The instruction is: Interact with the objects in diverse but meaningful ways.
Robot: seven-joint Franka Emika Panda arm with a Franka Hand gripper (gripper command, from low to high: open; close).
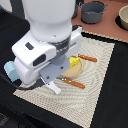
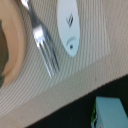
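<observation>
We count one yellow cheese wedge (image 1: 74, 62), one plate (image 1: 73, 71), two orange-handled utensils (image 1: 74, 83), one fork (image 2: 42, 42), one white fish-shaped piece (image 2: 69, 25), one pale blue block (image 2: 111, 113), two grey pots (image 1: 93, 11).

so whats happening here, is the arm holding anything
The Panda arm hangs low over a woven placemat set like a dinner place: a plate with a yellow cheese wedge on it and cutlery on either side. Its gripper cannot be made out in either view, so whether it holds anything cannot be told. The wrist view looks down on a fork beside the plate, a white fish-shaped piece next to it, and a pale blue block just off the mat.
</observation>
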